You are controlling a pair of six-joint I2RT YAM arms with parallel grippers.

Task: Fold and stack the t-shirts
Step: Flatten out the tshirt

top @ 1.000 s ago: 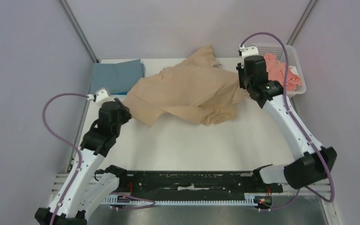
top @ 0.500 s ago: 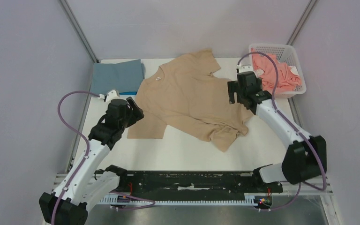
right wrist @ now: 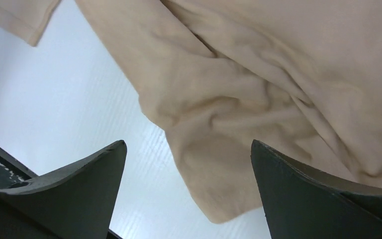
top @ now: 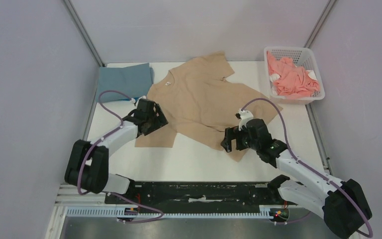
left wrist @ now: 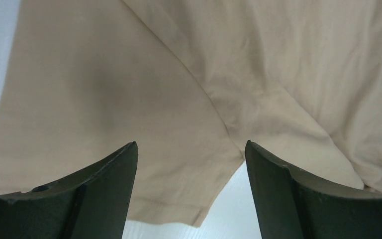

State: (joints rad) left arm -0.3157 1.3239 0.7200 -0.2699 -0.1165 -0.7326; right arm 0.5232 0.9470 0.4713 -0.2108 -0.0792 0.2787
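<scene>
The tan t-shirt lies spread on the white table, neck toward the far left, with its near hem corner rumpled. My left gripper hovers open over the shirt's left sleeve; in the left wrist view the left gripper holds nothing. My right gripper is open above the rumpled hem corner, and the right gripper is also empty. A folded grey-blue t-shirt rests at the far left. The coral pink t-shirt is bunched in the basket.
The white lattice basket stands at the far right corner. A sliver of bright blue cloth peeks out beside the grey-blue shirt. Grey walls enclose the table on three sides; a black rail runs along the near edge.
Both grippers opened and let go of the tan shirt, which dropped from a lifted bunch to lying spread out. Both arms then swung down, the right one toward the near side and the left one toward the right.
</scene>
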